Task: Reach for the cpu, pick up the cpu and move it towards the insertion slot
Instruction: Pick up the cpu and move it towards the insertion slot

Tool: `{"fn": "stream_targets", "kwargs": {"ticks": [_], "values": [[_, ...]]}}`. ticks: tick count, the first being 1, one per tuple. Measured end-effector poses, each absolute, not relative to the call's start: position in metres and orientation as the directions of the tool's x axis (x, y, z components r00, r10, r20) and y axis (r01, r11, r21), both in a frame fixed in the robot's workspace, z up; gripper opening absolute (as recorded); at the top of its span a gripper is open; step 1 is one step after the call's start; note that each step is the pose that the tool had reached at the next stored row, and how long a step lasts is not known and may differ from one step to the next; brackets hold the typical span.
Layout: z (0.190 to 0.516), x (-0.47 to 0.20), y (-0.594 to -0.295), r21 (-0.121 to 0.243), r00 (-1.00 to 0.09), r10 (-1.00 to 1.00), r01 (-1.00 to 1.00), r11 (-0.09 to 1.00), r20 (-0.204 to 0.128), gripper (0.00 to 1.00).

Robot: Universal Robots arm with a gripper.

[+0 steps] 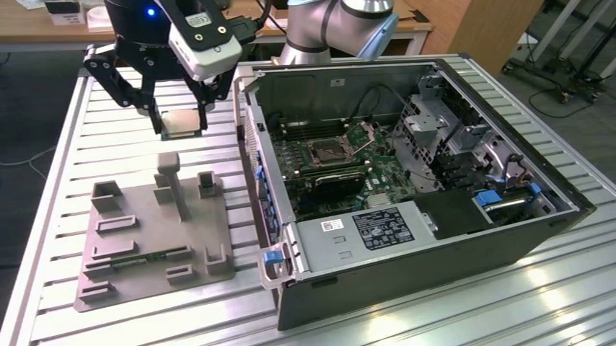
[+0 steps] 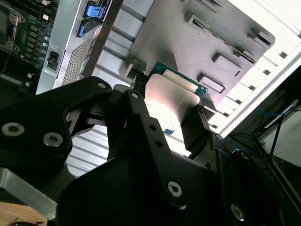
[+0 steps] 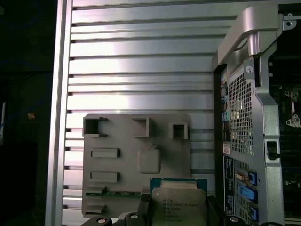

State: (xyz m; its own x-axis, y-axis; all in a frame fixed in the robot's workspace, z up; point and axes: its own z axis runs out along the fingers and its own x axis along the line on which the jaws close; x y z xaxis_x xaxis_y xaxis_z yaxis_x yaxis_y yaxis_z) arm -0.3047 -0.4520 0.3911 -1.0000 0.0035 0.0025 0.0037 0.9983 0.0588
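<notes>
Gripper [image 1: 180, 121] is clamped on the cpu [image 1: 183, 124], pinching it by two opposite edges w/ the pale metal top showing in both wrist views. The chip hangs in the air touching nothing else, over the slatted table [image 1: 106, 144] and near the far end of the grey fixture [image 1: 154, 231] as the exterior view has it. Main risk, imo: it's an edge-only hold on a thin flat part, so a jerk or small tilt could let it slip or twist btwn the fingers [image 2: 193, 129]. A drop from here would hit the fixture's posts or the table slats, prob. hurting the contact side. Further off, the case wall [image 1: 252, 137] stands btwn chip and board, and too low a path would clip its rim. Furthest, the insertion slot [image 1: 325, 151] sits on the green board w/ its hinged frame plate [image 1: 371, 133] raised and cables [image 1: 371, 101] close by. A chip rotated in the grip would arrive misaligned and could foul that plate.
</notes>
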Motion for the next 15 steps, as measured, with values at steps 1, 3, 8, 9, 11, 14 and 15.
{"fn": "stream_targets", "kwargs": {"ticks": [1, 3, 8, 9, 11, 14, 15], "values": [[0.3911, -0.3042, -0.4520, 0.059, -1.000, 0.004, 0.004, 0.998, 0.003, 0.55], [0.3911, -0.3034, -0.4520, 0.059, -1.000, 0.004, 0.004, 0.998, 0.003, 0.55], [0.3911, -0.3011, -0.4520, 0.059, -1.000, 0.004, 0.004, 0.998, 0.003, 0.55], [0.3910, -0.3006, -0.4520, 0.059, -1.000, 0.004, 0.004, 0.998, 0.003, 0.55], [0.3910, -0.2999, -0.4520, 0.059, -1.000, 0.004, 0.004, 0.998, 0.003, 0.55], [0.3910, -0.2986, -0.4520, 0.059, -1.000, 0.004, 0.004, 0.998, 0.003, 0.55], [0.3910, -0.2983, -0.4520, 0.059, -1.000, 0.004, 0.004, 0.998, 0.003, 0.55]]}}
